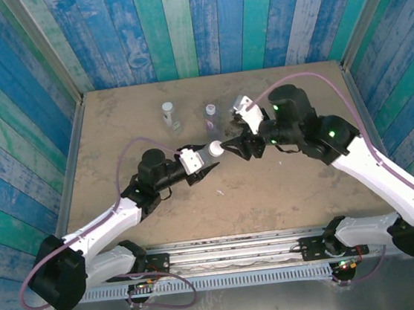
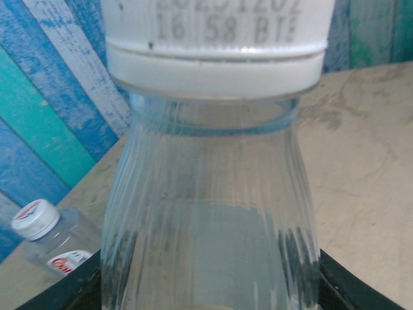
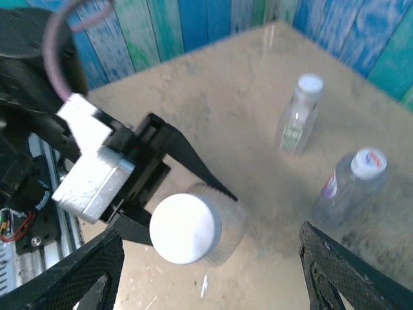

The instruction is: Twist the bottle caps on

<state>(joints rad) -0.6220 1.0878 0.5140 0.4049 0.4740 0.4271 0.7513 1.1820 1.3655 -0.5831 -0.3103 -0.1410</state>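
**Plain bottle (image 2: 213,226) clamped in the left gripper (image 1: 209,161), with its white cap (image 3: 184,227) on the neck.**
Right gripper (image 1: 236,150) is spread wide and empty, just off the cap; a cap seated crooked would probably loosen later.

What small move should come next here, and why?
Probably close the right fingers around the cap to tighten it: they stand open, clear of it, and the cap looks seated on the bottle that the left fingers hold.

Tan table (image 1: 271,192), scuffed, dark stains toward the back. Blue, green and white painted plank walls (image 1: 199,21) on three sides. Metal rail (image 1: 233,251) along near edge.
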